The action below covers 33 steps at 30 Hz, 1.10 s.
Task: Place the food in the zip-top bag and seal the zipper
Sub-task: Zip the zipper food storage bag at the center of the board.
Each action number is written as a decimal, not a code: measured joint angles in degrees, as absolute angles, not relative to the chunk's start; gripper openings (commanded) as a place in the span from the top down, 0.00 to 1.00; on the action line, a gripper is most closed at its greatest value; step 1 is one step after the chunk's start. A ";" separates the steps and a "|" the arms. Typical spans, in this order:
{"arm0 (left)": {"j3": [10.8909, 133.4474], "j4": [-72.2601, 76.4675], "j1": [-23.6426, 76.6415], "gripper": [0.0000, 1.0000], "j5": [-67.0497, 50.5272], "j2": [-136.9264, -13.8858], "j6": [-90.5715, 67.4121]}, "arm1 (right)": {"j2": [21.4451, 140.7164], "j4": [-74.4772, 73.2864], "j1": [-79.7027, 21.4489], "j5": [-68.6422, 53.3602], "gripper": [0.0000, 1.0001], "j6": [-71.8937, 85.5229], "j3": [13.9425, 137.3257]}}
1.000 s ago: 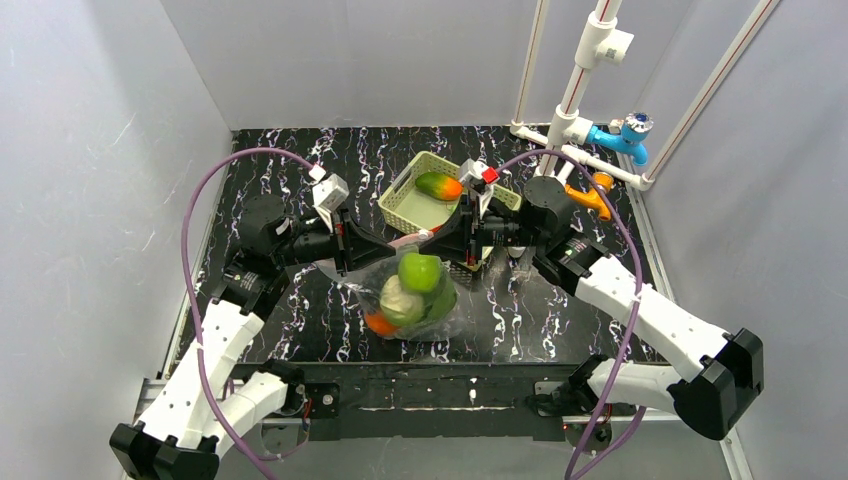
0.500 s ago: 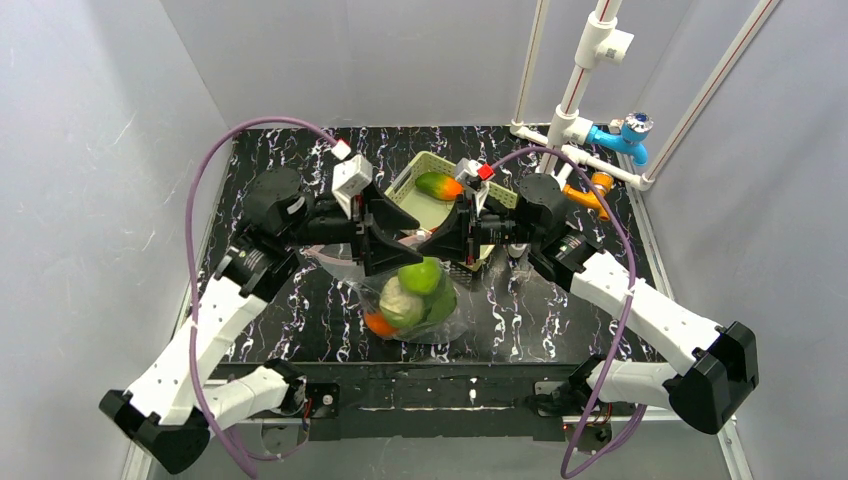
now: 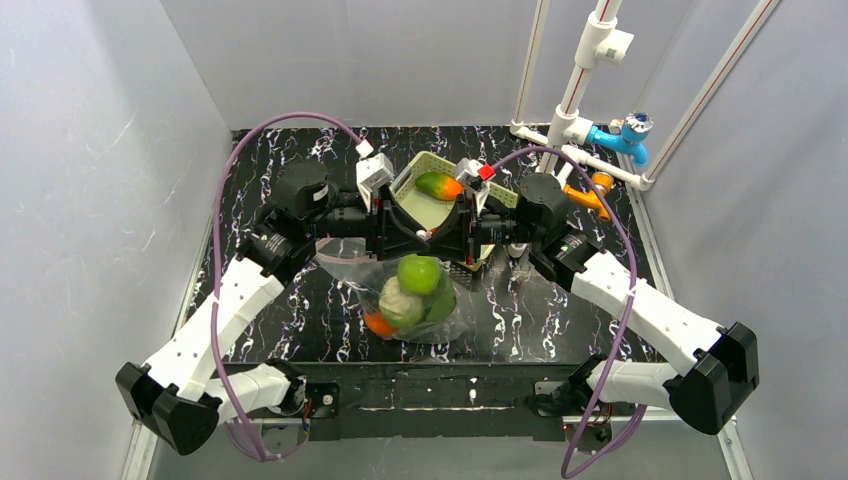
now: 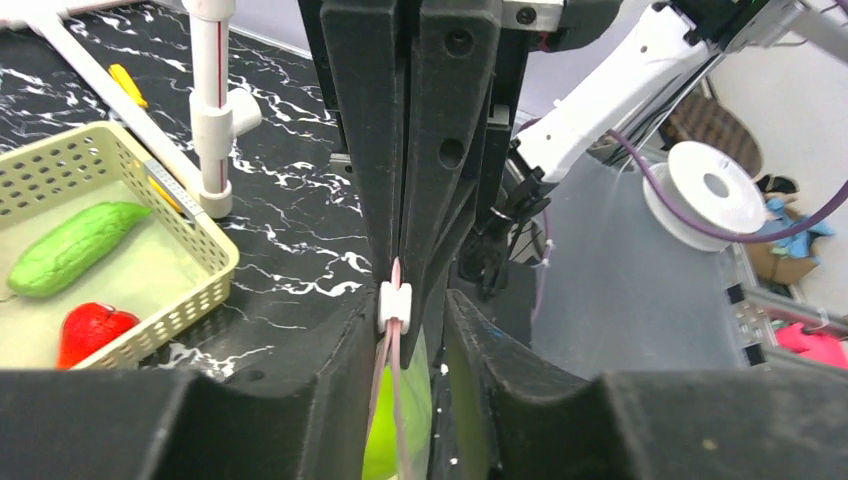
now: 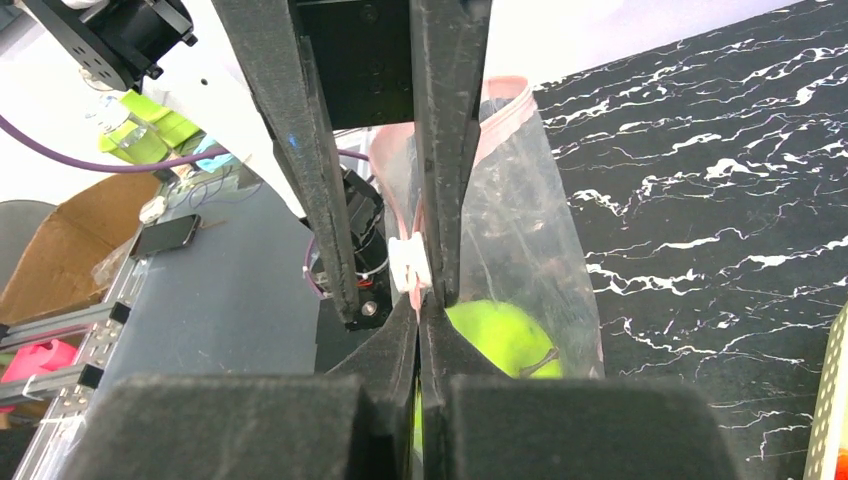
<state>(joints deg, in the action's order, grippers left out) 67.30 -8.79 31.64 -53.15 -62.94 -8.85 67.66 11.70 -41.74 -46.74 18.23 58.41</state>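
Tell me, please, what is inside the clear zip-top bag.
Through the zip-top bag show a green apple, a pale green cabbage, an orange and another green piece. Anything beneath these is covered.

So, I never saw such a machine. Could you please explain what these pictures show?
Two robot arms stand at a table's edge. One picture looks down from above; the others come from a camera on each wrist. The left arm and right arm meet over a clear bag holding a green apple, cabbage and orange. The right jaws are shut on its pink zipper strip; the left jaws straddle it, open, beside the white slider. The basket behind holds a mango, cucumber and red piece.
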 measured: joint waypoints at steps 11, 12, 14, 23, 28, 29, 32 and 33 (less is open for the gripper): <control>67.45 -10.86 31.64 1.00 -51.64 -62.54 -6.98 | 67.48 10.42 -41.80 -45.29 0.99 18.63 58.41; 67.46 -10.87 31.64 1.00 -51.45 -62.54 -6.99 | 67.48 10.53 -41.80 -45.14 0.99 19.10 58.40; 67.45 -10.76 31.64 1.00 -51.05 -62.54 -7.32 | 67.47 11.27 -41.79 -44.75 0.99 20.36 58.07; 63.52 -7.43 32.26 1.00 -48.25 -62.33 -11.20 | 61.86 20.18 -42.24 -35.33 0.99 28.22 48.19; 63.46 -8.16 32.38 1.00 -46.94 -60.95 -10.87 | 59.18 21.89 -41.49 -33.29 0.99 30.57 46.40; 63.46 -8.59 32.38 1.00 -46.63 -60.58 -10.61 | 58.79 22.38 -41.17 -33.14 0.99 31.22 45.99; 63.46 -10.83 32.38 1.00 -45.20 -59.58 -9.44 | 58.18 23.79 -39.93 -33.04 0.99 33.17 44.70; 63.46 -11.68 32.38 1.00 -44.59 -59.30 -9.02 | 58.02 24.36 -39.43 -32.96 0.99 33.82 44.18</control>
<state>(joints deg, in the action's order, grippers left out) 63.46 -11.68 32.38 -44.59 -59.30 -9.02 58.02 24.36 -39.43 -32.96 33.82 44.18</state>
